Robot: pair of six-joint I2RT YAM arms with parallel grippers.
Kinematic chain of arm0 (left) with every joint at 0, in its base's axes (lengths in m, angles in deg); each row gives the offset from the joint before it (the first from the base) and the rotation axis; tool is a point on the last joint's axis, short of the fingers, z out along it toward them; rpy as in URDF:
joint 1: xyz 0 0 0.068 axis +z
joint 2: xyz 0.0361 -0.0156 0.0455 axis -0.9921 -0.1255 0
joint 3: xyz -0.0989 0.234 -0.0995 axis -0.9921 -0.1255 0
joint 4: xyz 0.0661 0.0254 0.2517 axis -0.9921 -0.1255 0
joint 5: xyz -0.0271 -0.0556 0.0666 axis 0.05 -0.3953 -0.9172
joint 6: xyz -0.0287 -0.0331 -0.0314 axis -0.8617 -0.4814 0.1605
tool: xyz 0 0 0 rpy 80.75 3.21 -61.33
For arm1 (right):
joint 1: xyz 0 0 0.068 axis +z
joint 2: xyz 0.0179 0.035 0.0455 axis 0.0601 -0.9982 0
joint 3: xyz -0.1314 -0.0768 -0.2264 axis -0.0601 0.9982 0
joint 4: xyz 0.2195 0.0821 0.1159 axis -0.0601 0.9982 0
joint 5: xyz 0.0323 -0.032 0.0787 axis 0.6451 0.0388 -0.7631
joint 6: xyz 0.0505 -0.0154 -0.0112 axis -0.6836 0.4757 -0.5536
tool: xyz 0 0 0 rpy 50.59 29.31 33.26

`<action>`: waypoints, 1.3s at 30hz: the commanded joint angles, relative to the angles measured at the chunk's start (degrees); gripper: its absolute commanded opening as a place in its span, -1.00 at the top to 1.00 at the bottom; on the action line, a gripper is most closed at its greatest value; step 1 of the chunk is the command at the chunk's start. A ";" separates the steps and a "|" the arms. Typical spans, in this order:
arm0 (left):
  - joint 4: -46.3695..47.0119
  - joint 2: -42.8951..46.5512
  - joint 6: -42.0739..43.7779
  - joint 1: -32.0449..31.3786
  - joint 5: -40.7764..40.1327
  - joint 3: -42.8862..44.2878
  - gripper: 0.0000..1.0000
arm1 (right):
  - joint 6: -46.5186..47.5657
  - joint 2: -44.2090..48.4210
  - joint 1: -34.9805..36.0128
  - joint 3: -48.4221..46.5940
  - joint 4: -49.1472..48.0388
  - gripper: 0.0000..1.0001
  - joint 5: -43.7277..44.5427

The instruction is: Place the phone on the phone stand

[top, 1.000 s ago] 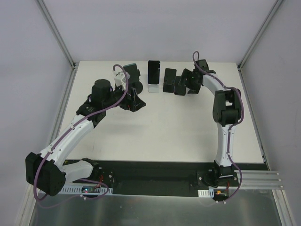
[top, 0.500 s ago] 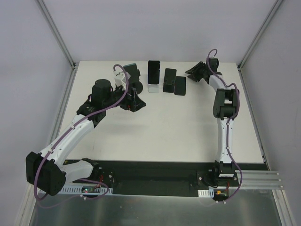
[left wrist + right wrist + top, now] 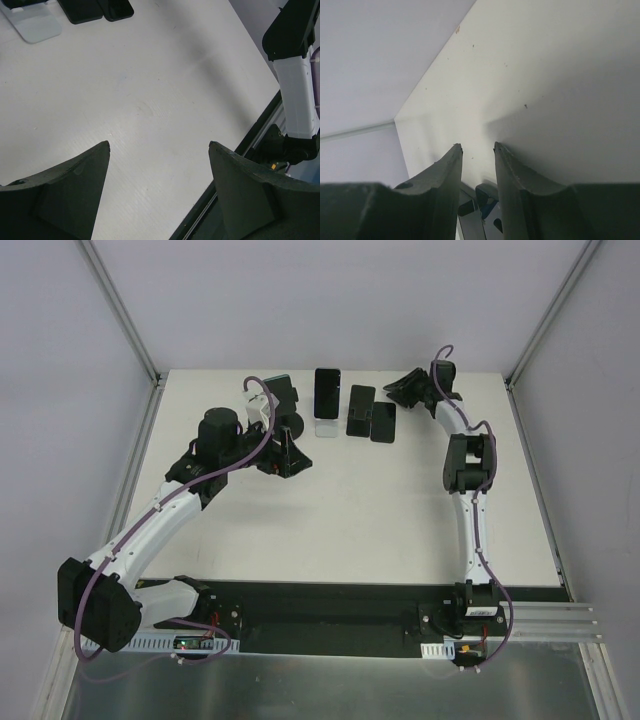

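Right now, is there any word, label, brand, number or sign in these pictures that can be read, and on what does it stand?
No text can be read in any view.
The phone screens are dark and show no brand or words.
The small circuit boards at the arm bases may carry markings, but they are too small to read.

The top external view looks steeply down from above and behind the arm bases, far enough off to take in the whole bench [image 3: 350,510]. The left wrist view sits close over the bench, facing right and nearward past the left end effector [image 3: 159,145]. It shares the flat phones [image 3: 95,9], the phone stand [image 3: 35,27] and the right arm [image 3: 295,75] with the top view. The right wrist view, at the far right, looks past the right end effector [image 3: 478,146], rolled sideways, at mostly bare bench meeting a wall [image 3: 370,60].
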 commanded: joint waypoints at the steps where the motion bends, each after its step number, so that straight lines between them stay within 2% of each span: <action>1: 2.34 0.12 -0.97 0.68 1.95 1.86 -0.57 | 4.02 1.19 1.32 0.75 8.64 0.30 -3.52; 5: 2.43 0.30 -0.88 0.68 1.77 1.86 -0.57 | 9.56 4.71 1.76 4.08 15.59 0.31 -3.17; 11: 2.34 0.38 -0.62 0.68 1.33 1.60 -0.57 | 16.94 12.01 1.76 13.58 19.81 0.29 -2.64; 16: 2.34 0.21 -0.70 0.68 1.33 1.60 -0.56 | 21.95 18.77 2.20 22.18 22.63 0.28 -6.07; 20: 2.34 0.38 -0.53 0.68 1.33 1.78 -0.56 | 27.05 27.38 3.69 38.40 20.53 0.26 -4.14; 24: 2.34 0.91 -0.62 0.68 1.60 1.86 -0.56 | 30.64 37.03 5.36 50.45 18.34 0.23 -2.82; 28: 2.26 1.17 -0.62 0.76 1.60 1.86 -0.56 | 33.29 42.77 8.87 57.60 18.94 0.13 -1.76; 30: 2.34 1.26 -0.79 0.85 2.03 1.95 -0.56 | 32.95 46.97 9.75 62.15 18.33 0.04 0.25; 33: 2.43 1.17 -1.23 1.20 3.26 2.65 -0.55 | 32.68 53.66 11.34 66.22 16.93 -0.25 3.86; 34: 2.43 1.09 -1.41 1.12 3.27 2.57 -0.54 | 32.60 55.24 12.04 67.97 16.66 -0.43 4.47; 36: 2.43 0.74 -1.49 1.29 2.83 3.09 -0.54 | 32.33 59.90 13.09 69.30 17.79 -0.61 9.21; 37: 2.43 0.65 -1.76 1.29 2.65 3.36 -0.54 | 31.37 61.31 14.06 70.35 18.50 -0.77 10.96; 39: 1.82 0.47 -2.98 1.29 1.95 4.75 -0.53 | 28.92 65.18 15.11 71.50 21.22 -0.89 17.11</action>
